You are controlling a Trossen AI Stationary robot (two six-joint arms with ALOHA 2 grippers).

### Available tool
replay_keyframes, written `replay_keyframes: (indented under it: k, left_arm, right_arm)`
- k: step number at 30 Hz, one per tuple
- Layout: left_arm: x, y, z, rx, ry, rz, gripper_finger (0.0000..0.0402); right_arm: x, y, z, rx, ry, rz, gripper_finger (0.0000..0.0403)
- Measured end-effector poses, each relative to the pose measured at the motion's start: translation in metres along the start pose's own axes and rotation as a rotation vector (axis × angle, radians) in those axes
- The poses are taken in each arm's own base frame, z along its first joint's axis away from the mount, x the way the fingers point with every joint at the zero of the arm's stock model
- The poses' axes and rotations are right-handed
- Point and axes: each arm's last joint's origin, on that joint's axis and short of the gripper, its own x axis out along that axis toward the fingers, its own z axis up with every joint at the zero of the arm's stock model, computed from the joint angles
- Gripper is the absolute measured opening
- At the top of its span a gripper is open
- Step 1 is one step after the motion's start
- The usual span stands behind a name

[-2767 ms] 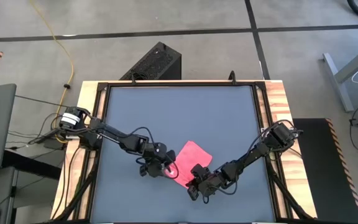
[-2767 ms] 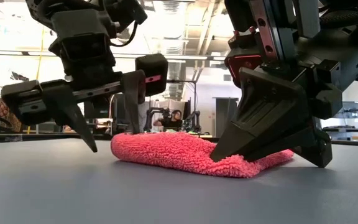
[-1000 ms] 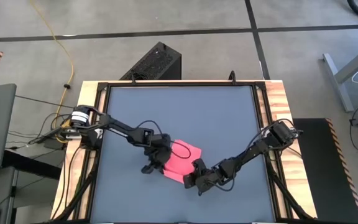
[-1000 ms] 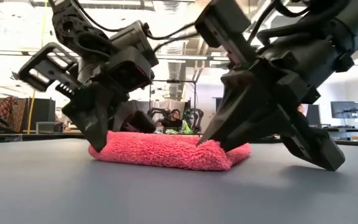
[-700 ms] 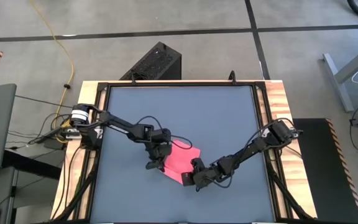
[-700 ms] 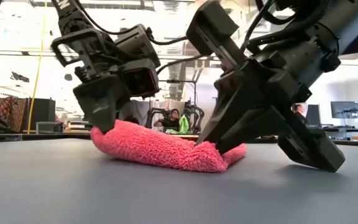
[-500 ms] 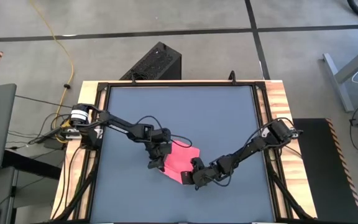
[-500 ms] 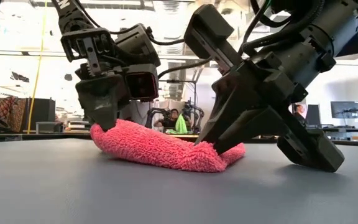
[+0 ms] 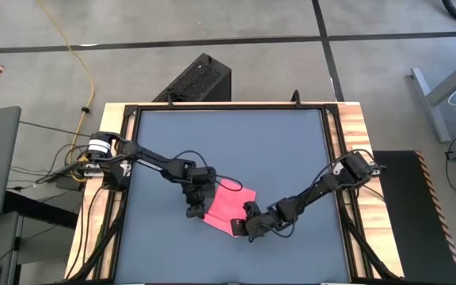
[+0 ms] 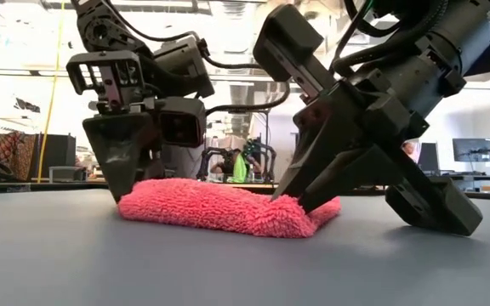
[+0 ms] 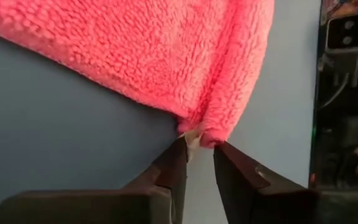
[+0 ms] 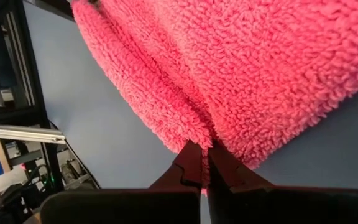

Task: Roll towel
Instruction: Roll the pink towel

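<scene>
Fold stage. Right claw (image 12: 202,163) is clamped on the towel (image 9: 228,203) edge at 5 o'clock; left claw (image 11: 199,148), slightly parted, holds nothing. Next: regrip, then roll.

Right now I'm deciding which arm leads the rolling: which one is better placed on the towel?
Right, probably. The right tool is shut on the towel edge, while the left tool has parted at its corner and grips nothing.
</scene>
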Motion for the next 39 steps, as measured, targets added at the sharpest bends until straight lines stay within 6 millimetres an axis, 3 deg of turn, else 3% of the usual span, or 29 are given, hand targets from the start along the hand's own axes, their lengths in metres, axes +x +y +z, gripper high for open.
replay_keyframes:
  k: [6,12,16,19,23,25,30,35,39]
  left_arm:
    - [-0.016,0.0,0.011,0.089,0.046,-0.029,0.0071]
    - [-0.052,-0.004,0.002,0.196,0.021,-0.005,0.0071]
    - [-0.08,-0.017,-0.013,0.349,-0.143,-0.029,0.0071]
    - [-0.088,-0.031,-0.024,0.547,-0.324,-0.066,0.0071]
    - [-0.077,-0.046,-0.036,0.847,-0.567,-0.059,0.0071]
    - [-0.066,-0.049,-0.037,0.913,-0.62,-0.052,0.0071]
    - [-0.034,-0.043,-0.029,0.853,-0.52,-0.181,0.0064]
    - [-0.011,-0.038,-0.009,0.825,-0.417,-0.338,0.0021]
    - [0.001,-0.034,0.003,0.749,-0.392,-0.329,0.0004]
  right_arm:
    - [0.0,0.0,0.001,0.001,-0.007,-0.004,0.0021]
    - [0.0,0.0,0.003,0.009,-0.014,-0.006,0.0021]
    - [0.001,0.0,0.004,0.012,-0.017,-0.008,0.0021]
    - [0.001,0.0,0.007,0.018,-0.023,-0.008,0.0021]
    - [0.001,0.001,0.008,0.037,-0.026,-0.008,0.0021]
    - [0.001,0.001,0.009,0.045,-0.027,-0.009,0.0021]
    - [0.002,0.001,0.012,0.054,-0.034,-0.009,0.0021]
    - [0.002,0.002,0.015,0.064,-0.017,-0.015,0.0021]
    - [0.003,0.002,0.015,0.064,-0.006,-0.017,0.0021]
